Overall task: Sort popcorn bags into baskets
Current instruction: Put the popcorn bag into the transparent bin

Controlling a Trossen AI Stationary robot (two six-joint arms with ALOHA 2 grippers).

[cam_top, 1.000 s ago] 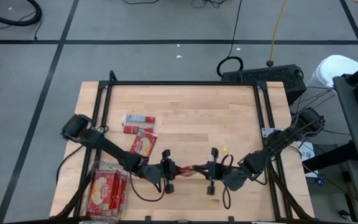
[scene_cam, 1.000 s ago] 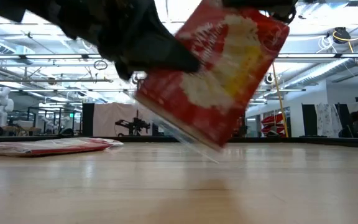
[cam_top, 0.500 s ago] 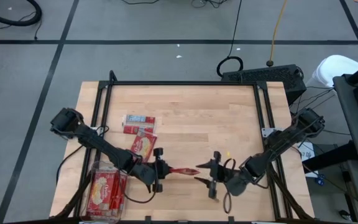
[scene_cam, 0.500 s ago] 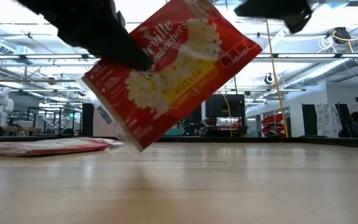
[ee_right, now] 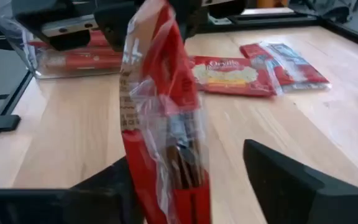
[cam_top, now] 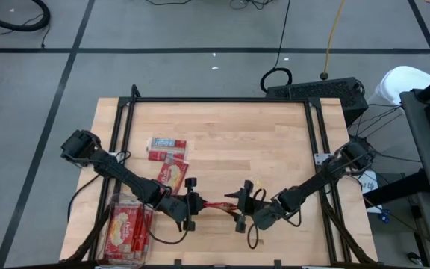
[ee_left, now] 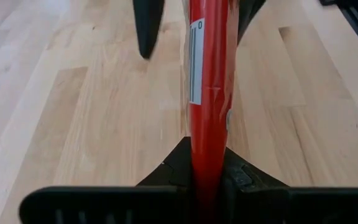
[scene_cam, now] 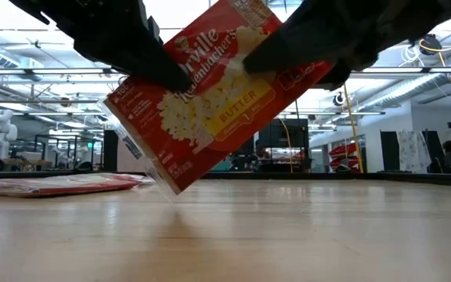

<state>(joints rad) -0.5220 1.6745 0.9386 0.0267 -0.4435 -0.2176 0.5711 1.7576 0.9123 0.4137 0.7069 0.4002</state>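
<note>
One red popcorn bag (scene_cam: 218, 98) hangs tilted above the table's near middle, its yellow popcorn face toward the near edge. My left gripper (cam_top: 197, 204) is shut on its left end. My right gripper (cam_top: 238, 207) is open, one finger on each side of the bag's right end (ee_right: 166, 118); whether either finger touches it, I cannot tell. Two more popcorn bags (cam_top: 172, 173) (cam_top: 166, 146) lie flat on the table's left half. A clear basket (cam_top: 113, 237) at the near left corner holds red bags (cam_top: 129, 228). My left gripper pinches the bag's left end (ee_left: 207, 134) between its two fingers (ee_left: 244, 180), flat face against each. The fingers come from the table's left, slanting down. The bag stands on edge, tilted, and sticks out past the fingers, lifted clear of the table.
A black frame (cam_top: 222, 100) runs along the table's far edge and both sides. Bare wood (cam_top: 252, 149) lies in the table's middle and right half. Cables and a black box (cam_top: 316, 91) sit on the floor beyond the far right corner.
My right gripper has opened and let go of the bag, then gone down and toward the table's left, so its fingers stand around the bag's right end again. My left gripper has gone a little left with the bag, which has turned its popcorn face toward the near edge.
</note>
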